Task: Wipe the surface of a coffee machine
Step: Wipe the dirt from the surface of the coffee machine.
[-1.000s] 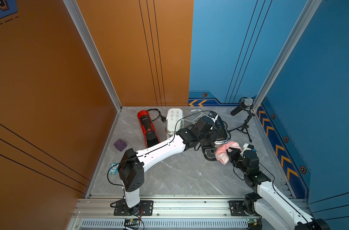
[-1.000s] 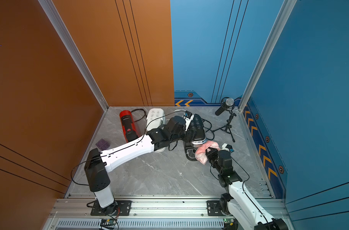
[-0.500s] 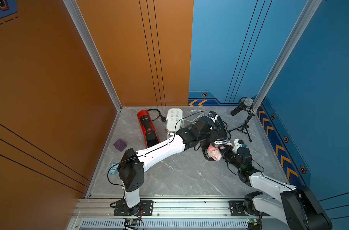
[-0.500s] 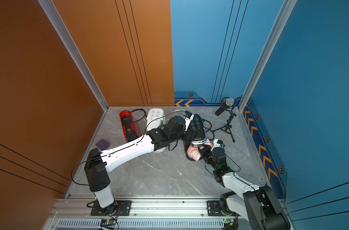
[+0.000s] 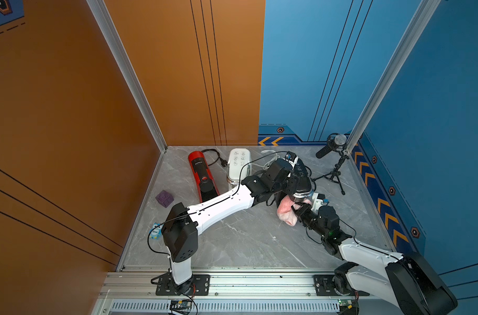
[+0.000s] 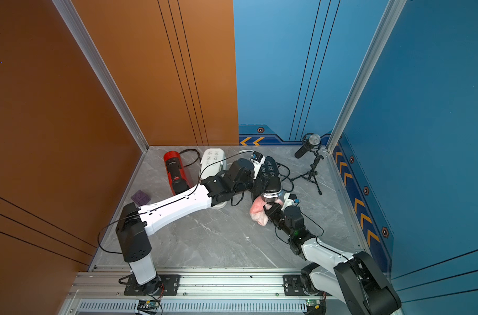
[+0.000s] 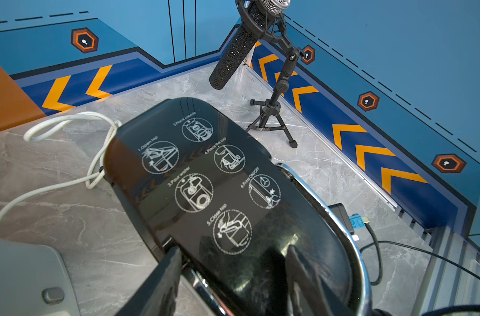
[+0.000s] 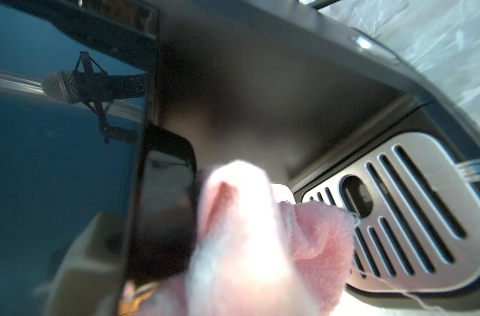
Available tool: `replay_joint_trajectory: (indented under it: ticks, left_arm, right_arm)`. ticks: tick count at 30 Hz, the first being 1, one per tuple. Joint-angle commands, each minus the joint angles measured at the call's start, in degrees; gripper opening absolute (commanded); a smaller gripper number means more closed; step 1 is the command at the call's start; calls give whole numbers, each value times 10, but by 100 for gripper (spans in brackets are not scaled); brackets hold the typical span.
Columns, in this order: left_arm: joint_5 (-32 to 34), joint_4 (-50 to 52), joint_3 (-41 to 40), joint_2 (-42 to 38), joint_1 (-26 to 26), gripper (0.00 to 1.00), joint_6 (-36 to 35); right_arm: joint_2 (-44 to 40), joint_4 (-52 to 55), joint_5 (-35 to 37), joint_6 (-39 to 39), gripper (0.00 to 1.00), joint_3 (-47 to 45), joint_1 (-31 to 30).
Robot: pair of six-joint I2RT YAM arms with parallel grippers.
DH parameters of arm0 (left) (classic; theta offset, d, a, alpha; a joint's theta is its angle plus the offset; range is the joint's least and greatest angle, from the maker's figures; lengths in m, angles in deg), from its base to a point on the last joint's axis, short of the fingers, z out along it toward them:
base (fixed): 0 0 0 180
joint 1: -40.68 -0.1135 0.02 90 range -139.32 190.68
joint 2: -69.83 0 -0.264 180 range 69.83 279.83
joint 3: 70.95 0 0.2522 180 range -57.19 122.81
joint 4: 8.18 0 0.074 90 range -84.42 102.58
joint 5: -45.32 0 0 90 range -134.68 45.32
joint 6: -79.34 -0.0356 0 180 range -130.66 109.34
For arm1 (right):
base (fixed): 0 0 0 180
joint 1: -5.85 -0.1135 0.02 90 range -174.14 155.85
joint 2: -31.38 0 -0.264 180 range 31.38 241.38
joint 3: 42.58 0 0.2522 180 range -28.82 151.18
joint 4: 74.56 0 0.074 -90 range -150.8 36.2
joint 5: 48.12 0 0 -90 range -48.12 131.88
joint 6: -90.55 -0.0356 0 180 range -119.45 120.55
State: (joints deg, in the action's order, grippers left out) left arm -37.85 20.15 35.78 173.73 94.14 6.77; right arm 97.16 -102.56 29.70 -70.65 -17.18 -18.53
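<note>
A glossy black coffee machine (image 5: 302, 177) (image 6: 270, 174) stands at the back right of the table, with white instruction icons on its lid (image 7: 206, 191). My left gripper (image 5: 291, 183) (image 7: 233, 257) straddles the lid, one finger (image 7: 165, 273) on each side, part open. A pink cloth (image 5: 285, 211) (image 6: 258, 214) is bunched in my shut right gripper (image 5: 298, 210) (image 6: 269, 210). The cloth (image 8: 247, 232) presses into the recess under the machine's front, beside the slotted drip tray (image 8: 411, 213). It hides the right fingers in the wrist view.
A red coffee machine (image 5: 202, 174) and a white one (image 5: 238, 166) lie left of the black one. A microphone on a tripod (image 5: 333, 155) stands at the back right corner. A purple cube (image 5: 164, 198) and a small packet (image 5: 156, 231) sit near the left wall. Cables trail behind the machines.
My right gripper carried the pink cloth leftward, from beside the machine into the recess under its front. The left arm has stayed on the lid.
</note>
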Motion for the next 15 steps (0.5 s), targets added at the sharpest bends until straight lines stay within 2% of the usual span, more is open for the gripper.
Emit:
replay_joint_trajectory:
  ticks: [1, 5, 10, 15]
  left_arm:
    - [-5, 107, -38, 44, -6, 61, -6]
    - [-5, 107, -45, 42, -9, 61, -4]
    - [-10, 105, -53, 39, -14, 61, -3]
    - [-14, 106, -55, 42, -17, 61, -2]
  right_arm:
    - [6, -40, 3, 13, 0, 6, 8]
    - [-29, -8, 33, 3, 0, -23, 51]
    - [-122, 87, -6, 24, 0, -13, 124]
    - [-157, 122, -20, 23, 0, -13, 143]
